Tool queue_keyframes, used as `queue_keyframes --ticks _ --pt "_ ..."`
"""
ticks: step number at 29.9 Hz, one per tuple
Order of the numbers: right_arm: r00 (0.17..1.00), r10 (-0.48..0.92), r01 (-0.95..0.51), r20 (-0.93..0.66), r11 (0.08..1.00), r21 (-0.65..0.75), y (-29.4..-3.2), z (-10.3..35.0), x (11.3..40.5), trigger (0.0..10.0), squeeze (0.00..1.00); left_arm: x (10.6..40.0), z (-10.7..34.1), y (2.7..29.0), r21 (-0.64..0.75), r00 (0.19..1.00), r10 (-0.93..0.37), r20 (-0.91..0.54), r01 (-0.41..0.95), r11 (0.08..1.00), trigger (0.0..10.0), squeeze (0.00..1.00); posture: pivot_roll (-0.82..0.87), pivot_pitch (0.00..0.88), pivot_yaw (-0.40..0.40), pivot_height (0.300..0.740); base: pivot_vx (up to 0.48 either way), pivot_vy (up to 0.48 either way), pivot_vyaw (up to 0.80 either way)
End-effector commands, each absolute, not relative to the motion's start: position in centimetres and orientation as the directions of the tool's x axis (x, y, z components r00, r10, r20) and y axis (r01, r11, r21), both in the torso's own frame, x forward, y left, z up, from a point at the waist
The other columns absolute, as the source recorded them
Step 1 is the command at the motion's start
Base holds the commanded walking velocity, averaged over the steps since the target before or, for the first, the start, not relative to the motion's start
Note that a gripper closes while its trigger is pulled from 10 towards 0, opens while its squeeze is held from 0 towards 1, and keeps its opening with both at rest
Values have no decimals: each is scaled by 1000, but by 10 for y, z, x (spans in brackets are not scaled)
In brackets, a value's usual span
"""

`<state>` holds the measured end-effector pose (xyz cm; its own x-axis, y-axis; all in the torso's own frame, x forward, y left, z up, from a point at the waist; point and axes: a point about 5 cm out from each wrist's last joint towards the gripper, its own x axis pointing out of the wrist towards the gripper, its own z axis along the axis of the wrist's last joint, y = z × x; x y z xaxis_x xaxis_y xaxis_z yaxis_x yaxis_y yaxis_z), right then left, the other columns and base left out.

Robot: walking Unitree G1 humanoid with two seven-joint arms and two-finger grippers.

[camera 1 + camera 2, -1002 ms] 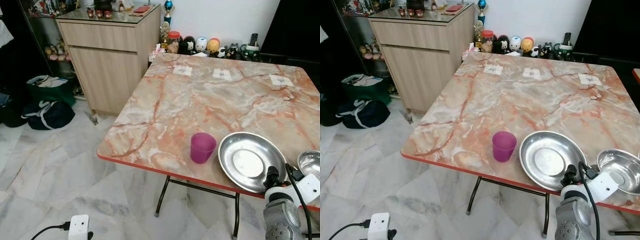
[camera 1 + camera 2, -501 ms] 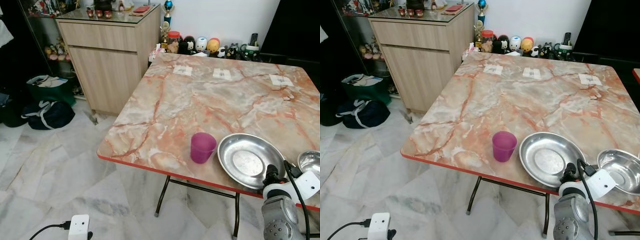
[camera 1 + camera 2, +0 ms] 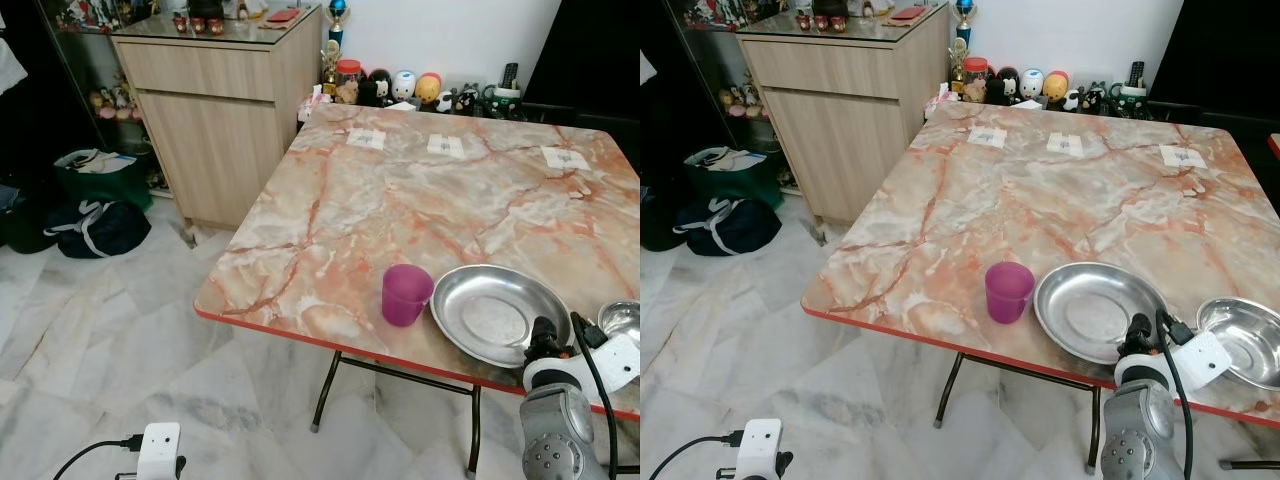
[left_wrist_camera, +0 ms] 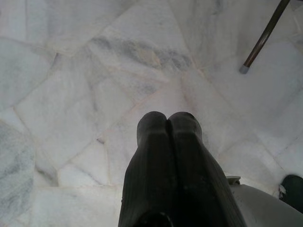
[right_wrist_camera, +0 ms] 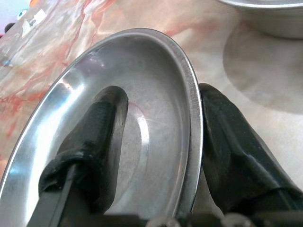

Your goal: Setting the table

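**Right gripper takes the plate by its rim**

The right gripper [image 5: 156, 142] straddles the steel plate's [image 3: 1090, 305] rim at the table's [image 3: 1040, 190] near edge, one finger inside, one outside, grasping it so it can slide or lift. The left gripper [image 4: 165, 142] hangs clenched, empty. Count: one plate, one steel bowl [image 3: 1240, 340], one purple cup [image 3: 1008, 291].

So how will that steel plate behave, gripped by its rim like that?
The plate looks rigid, so it probably won't flex. Its polished rim may slip between the right gripper's fingers. Held at one edge only, it will likely droop or pivot when lifted.
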<state>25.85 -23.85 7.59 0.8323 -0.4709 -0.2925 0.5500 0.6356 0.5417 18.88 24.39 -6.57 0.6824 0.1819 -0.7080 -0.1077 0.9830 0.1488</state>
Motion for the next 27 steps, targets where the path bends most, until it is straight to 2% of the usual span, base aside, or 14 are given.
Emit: queue_keyframes --ticks 1,19,27 --pt "838 -475 538 -268 639 549 -237 84 258 10000 0 188 -65 247 162 682 182 -709 -93 982 10000 0 5 0 -7 740 0 0 0" --pt "793 -503 605 -343 589 536 -240 75 237 10000 0 187 -66 245 165 678 168 -716 -69 984 10000 0 -2 0 -10 740 0 0 0" --pt "808 -497 586 -318 617 525 -253 79 246 10000 0 186 -67 245 169 677 170 -716 -68 983 10000 0 -5 0 -5 740 0 0 0"
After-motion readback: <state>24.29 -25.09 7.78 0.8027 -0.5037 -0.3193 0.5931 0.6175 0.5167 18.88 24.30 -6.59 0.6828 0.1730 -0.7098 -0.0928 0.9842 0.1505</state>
